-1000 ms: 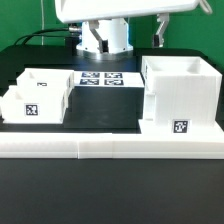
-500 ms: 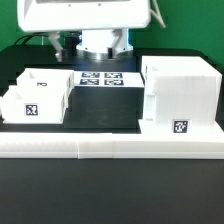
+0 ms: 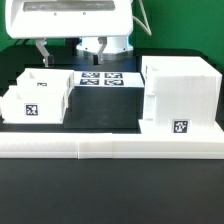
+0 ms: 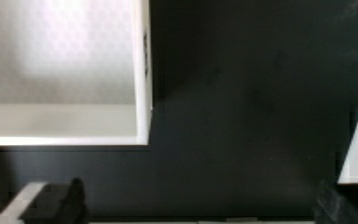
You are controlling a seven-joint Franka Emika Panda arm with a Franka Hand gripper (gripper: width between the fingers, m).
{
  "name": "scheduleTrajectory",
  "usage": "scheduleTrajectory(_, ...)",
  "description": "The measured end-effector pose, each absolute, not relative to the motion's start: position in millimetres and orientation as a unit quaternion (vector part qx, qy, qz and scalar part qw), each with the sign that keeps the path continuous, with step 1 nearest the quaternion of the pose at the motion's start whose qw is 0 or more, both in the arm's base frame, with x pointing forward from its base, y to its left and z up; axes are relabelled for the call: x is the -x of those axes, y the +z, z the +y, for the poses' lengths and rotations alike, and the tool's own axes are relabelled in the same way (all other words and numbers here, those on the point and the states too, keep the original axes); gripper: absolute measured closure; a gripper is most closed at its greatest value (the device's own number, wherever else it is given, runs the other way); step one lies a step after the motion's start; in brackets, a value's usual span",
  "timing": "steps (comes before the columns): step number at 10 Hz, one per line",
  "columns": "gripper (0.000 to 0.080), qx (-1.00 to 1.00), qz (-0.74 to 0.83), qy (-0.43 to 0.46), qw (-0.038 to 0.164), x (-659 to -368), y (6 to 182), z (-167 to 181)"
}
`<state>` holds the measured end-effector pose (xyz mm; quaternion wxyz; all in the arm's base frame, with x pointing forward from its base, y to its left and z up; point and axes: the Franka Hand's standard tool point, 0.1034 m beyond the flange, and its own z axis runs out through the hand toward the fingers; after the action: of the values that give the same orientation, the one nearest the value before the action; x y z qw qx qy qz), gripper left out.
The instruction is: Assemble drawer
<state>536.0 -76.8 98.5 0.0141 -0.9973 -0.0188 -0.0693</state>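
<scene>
The black table [image 3: 110, 195] fills the exterior view. The arm [image 3: 70, 18] spans its 11 to 12 o'clock edge as a broad white housing. Half a second ago that housing sat nearer 12 o'clock and higher. A second ago it was over towards 1 o'clock, so it has swept to the exterior view's left and dropped lower. The long low rail [image 3: 110, 146] crosses the table just below centre, from 9 to 3 o'clock, unmoved.

The drawer is in loose pieces behind the rail, and none of them has shifted. The shell [image 3: 180, 92] stands upright at 3 o'clock with a tag on its front face. The rear tray [image 3: 45, 82] and the front tray [image 3: 28, 106] sit touching at 9 o'clock. The marker board [image 3: 100, 77] lies flat between shell and trays, just above centre.

The gripper [image 4: 194, 193] hangs above the trays, at about 10 o'clock in the exterior view, where both fingers show. In the wrist view its fingers are spread wide, with only dark table between them, gripping nothing. The same view looks down on a white open-topped part [image 4: 60, 120]; which piece it is cannot be told.
</scene>
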Motion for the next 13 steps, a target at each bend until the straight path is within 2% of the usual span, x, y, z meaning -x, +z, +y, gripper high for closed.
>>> scheduleTrajectory(2,0.0150,0.999,0.001,-0.042,0.030,-523,89.3,-90)
scheduleTrajectory(4,0.0150,0.999,0.015,-0.026,0.030,-511,68.3,-98)
scheduleTrajectory(8,0.0150,1.000,0.015,-0.025,0.006,-503,27.6,-105)
scheduleTrajectory(11,0.0150,1.000,0.010,-0.019,0.002,-497,10.8,-101)
scheduleTrajectory(13,0.0150,1.000,0.004,-0.023,0.000,-494,6.8,-93)
